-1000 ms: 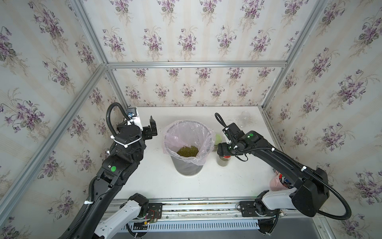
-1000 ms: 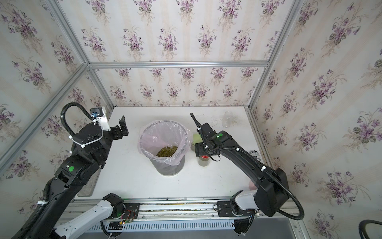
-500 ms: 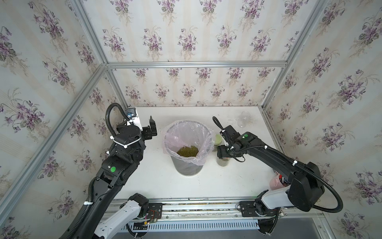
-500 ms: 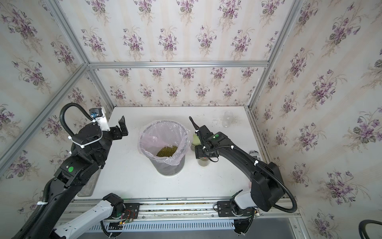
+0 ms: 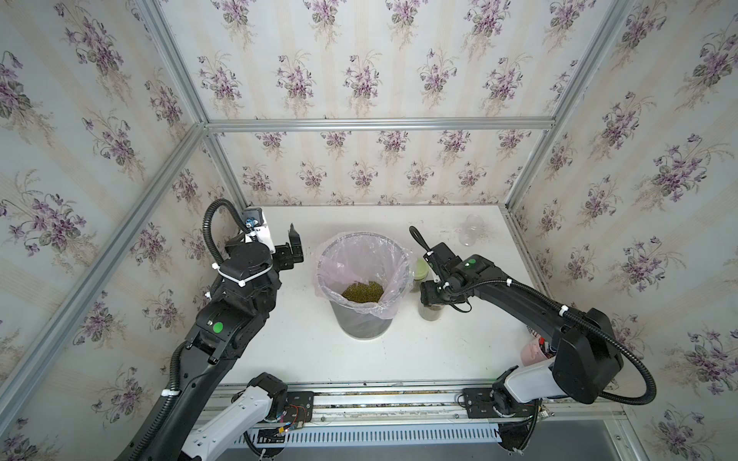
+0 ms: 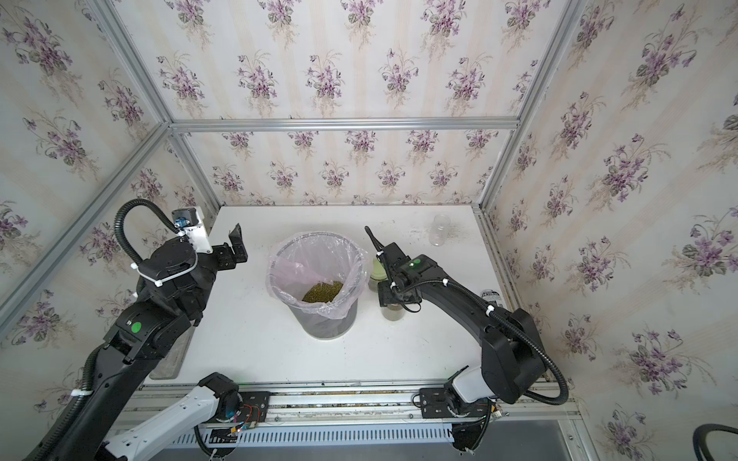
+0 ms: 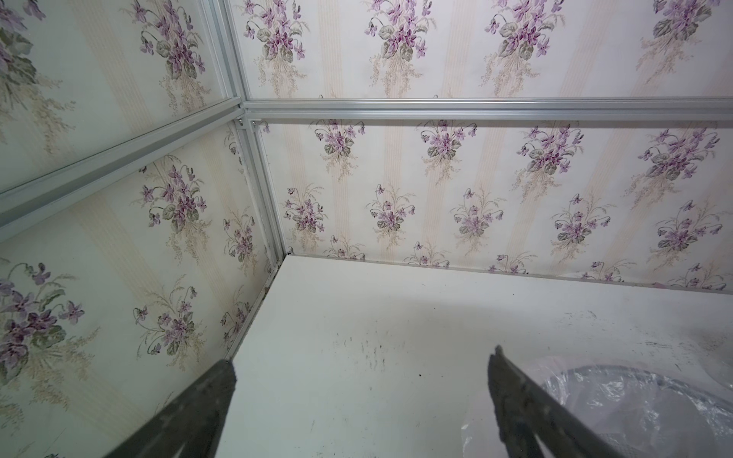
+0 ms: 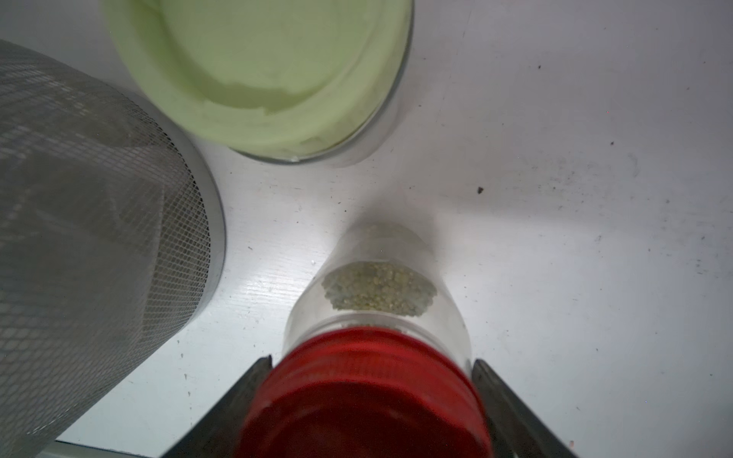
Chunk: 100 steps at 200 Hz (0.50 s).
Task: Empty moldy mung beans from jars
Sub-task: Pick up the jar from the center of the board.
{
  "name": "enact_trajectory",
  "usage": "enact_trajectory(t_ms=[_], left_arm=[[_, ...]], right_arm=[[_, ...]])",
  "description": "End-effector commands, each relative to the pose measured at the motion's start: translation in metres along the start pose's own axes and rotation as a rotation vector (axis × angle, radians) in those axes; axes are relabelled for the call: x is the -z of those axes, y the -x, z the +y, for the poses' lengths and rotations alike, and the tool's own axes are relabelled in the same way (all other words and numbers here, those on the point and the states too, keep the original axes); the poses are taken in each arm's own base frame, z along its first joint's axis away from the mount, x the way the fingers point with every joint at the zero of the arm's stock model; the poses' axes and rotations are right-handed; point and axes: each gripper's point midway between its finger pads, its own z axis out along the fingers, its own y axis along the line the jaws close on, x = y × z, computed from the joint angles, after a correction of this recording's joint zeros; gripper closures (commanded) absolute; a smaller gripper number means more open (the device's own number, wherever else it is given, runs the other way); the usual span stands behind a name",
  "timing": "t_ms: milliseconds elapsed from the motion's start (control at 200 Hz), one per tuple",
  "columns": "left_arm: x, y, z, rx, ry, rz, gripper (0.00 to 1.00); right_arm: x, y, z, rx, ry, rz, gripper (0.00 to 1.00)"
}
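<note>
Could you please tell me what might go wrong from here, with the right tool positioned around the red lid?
1. The right tool brackets only the red lid, not the glass. If the lid is loose, lifting may leave the jar behind or spill its beans.
2. The green-lidded jar and the mesh bin stand close by, so a careless swing could knock either.
</note>
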Motion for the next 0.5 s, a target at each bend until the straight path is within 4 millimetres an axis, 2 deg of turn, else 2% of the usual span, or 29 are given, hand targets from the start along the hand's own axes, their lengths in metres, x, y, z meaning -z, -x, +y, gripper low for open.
enact_trajectory(t_ms=[0, 195, 495], left_arm=[[-0.0009, 0.0002, -0.0007, 0.025, -0.001, -0.002, 0.0], [-0.0004, 0.0007, 0.0004, 0.023, 0.003, -0.004, 0.0], [0.0002, 0.0015, 0.0026, 0.021, 0.013, -0.007, 0.0]], right_arm=[[0.004, 0.0086, 0.0015, 0.004, 0.004, -0.028, 0.24], [0.0101, 0.0127, 0.0024, 0.013, 0.003, -0.033, 0.23], [0.0029, 0.0028, -0.0036, 0.025, -0.024, 0.003, 0.23]])
